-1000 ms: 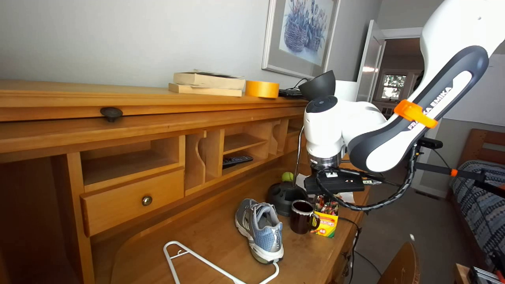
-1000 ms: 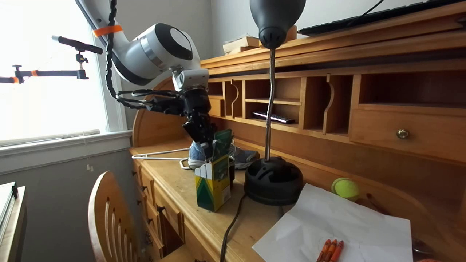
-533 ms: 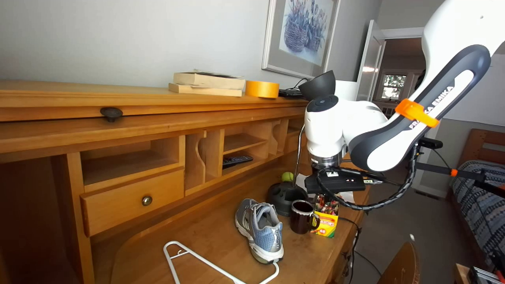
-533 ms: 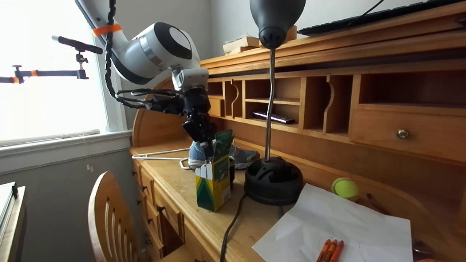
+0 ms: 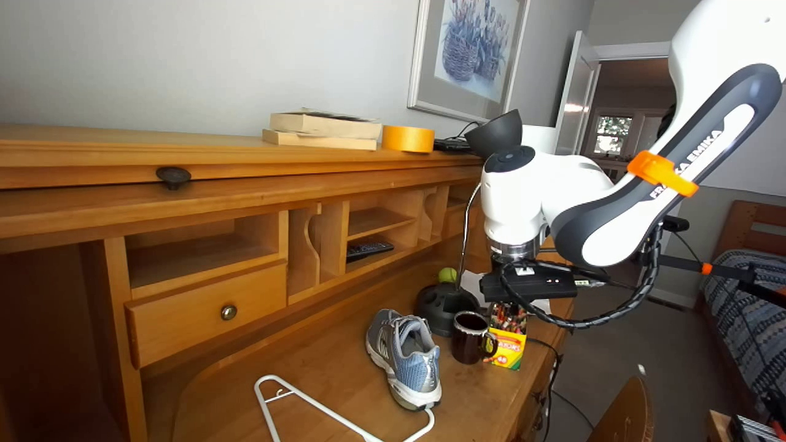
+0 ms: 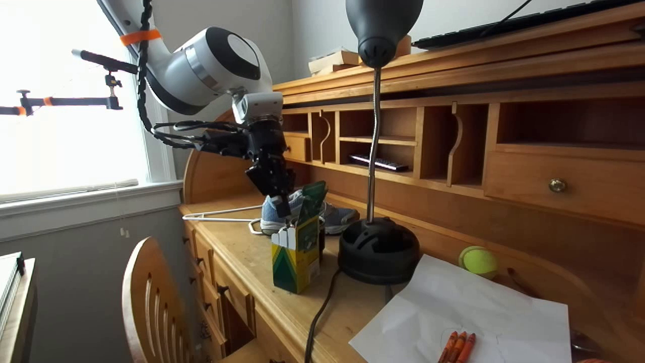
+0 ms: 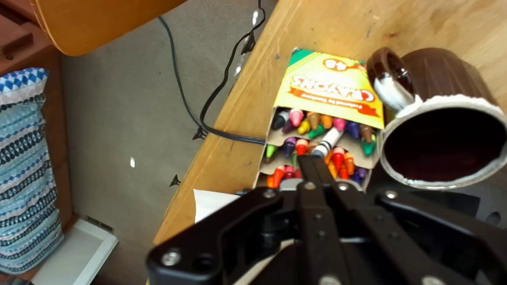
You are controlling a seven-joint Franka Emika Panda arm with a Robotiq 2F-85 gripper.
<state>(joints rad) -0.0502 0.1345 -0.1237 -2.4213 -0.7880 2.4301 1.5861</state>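
1. Three rows of crayons [image 7: 302, 147] stand in the crayon box [image 7: 330, 89], which sits upright on the desk [image 5: 319, 350], near the front edge.
2. One white crayon [image 7: 328, 141] with black bands slants across the rows, directly ahead of the fingertips in the wrist view. Contact between the two cannot be told.
3. Gripper [image 7: 315, 160]: fingers together, pointing down at the open top of the box, beside the raised lid flap [image 6: 312, 199].
4. Mug [image 7: 443, 75]: dark brown, upright, just beside the box, handle turned toward it.
5. Lamp [image 6: 379, 254]: black base on the desk, near the mug.
6. Shoe [image 5: 411, 362]: on the mug's far side from the box, heel near one end of the white hanger [image 5: 319, 405].
7. Paper [image 6: 484, 307]: flat on the desk, bearing three loose crayons [image 6: 457, 347]; tennis ball [image 6: 477, 261] at its edge.
8. Remote [image 5: 369, 250]: in a cubbyhole above the desktop.
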